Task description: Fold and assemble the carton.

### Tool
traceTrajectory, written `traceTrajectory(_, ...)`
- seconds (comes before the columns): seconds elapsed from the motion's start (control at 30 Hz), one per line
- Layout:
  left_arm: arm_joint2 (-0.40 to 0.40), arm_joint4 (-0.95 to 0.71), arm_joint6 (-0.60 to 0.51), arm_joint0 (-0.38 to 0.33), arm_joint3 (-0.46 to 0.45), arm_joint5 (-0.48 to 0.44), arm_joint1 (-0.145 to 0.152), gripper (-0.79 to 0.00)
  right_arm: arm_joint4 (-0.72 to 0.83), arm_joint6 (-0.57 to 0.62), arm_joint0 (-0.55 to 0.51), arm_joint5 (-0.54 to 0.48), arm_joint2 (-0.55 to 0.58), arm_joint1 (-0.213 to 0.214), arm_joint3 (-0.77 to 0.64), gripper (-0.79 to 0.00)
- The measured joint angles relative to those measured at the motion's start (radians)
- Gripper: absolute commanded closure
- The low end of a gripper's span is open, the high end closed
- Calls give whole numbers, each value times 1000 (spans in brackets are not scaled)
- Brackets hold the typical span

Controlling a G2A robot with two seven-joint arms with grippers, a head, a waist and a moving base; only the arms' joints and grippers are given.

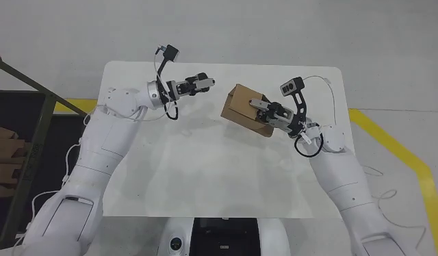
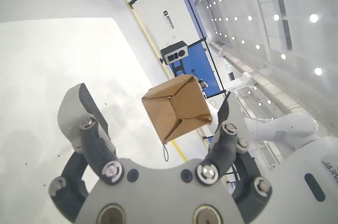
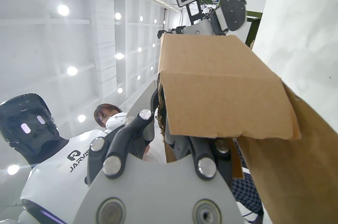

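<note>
A brown cardboard carton point(image 1: 244, 110) is held up above the right half of the white table point(image 1: 171, 181). My right gripper point(image 1: 262, 110) is shut on one wall of the carton point(image 3: 219, 87), near its open end where loose flaps hang. In the left wrist view the carton point(image 2: 176, 108) shows its folded, interlocked end, facing my left arm. My left gripper point(image 1: 205, 82) hangs open and empty a short way to the carton's left, level with it; its fingertips point(image 2: 87, 101) stand wide apart with the carton seen between them farther off.
A dark rack holding flat cardboard pieces point(image 1: 8, 153) stands off the table's left side. Yellow floor tape point(image 1: 397, 146) runs on the right. The table's near half is bare.
</note>
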Motion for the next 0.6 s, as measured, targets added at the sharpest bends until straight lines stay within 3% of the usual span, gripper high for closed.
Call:
traceTrajectory(0.13, -37, 65, 26, 5, -11, -134, 11, -785, 20, 15, 25, 47, -1, -1, 22, 0)
traceTrajectory(0.33, -76, 352, 158, 7, -21, -386, 19, -785, 23, -7, 71, 91, -5, -5, 60, 0)
traceTrajectory(0.6, -71, 735, 348, 14, -128, -411, 26, -785, -8, -44, 103, 78, -20, -11, 82, 0)
